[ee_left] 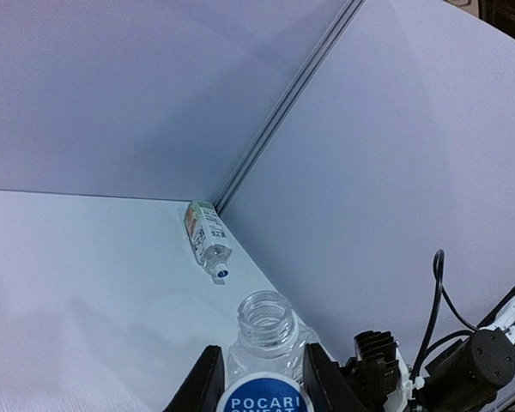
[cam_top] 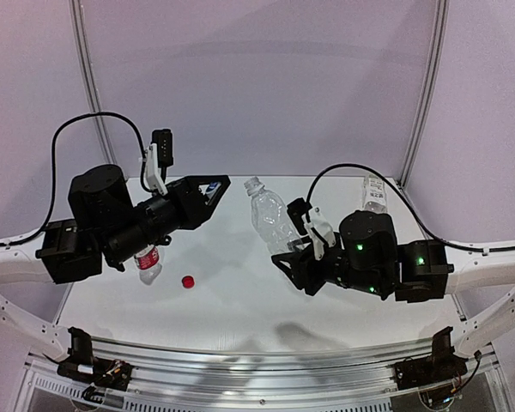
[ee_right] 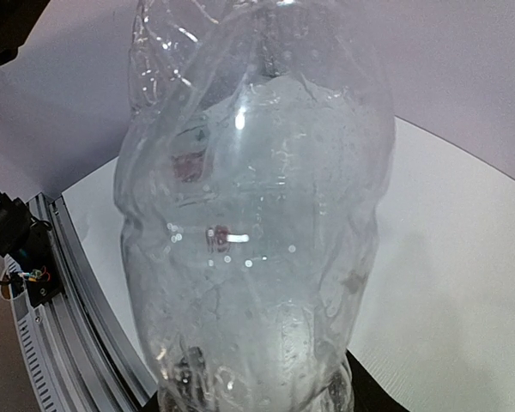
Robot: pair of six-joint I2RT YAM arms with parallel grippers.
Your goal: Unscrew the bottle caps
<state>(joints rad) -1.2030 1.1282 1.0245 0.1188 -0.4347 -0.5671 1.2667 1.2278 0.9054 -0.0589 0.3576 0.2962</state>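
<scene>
Three clear plastic bottles on smooth white table (cam_top: 240,305), three small round screw caps. Slim ribbed bottle (cam_top: 270,219): thin crinkled wall, no label, threaded neck bare and open, tilted off the table towards the far left. Right gripper (cam_top: 292,239) clamped around its lower body; in the right wrist view the bottle fills nearly the whole picture. Left gripper (ee_left: 263,382) closed on a blue-and-white cap (ee_left: 264,400) printed POCARI SWEAT, held just in front of that open neck, apart from it. Small red-labelled bottle (cam_top: 148,262) lying under the left arm, partly hidden. Red cap (cam_top: 188,281) loose on the table just beside it, not touching. Labelled bottle (ee_left: 208,236) lying on its side in the far right corner, close to both wall panels, blue cap (ee_left: 221,272) on its neck. Bare tabletop between the arms and along the near metal rail (cam_top: 266,362); far left stretch of the table open too.
</scene>
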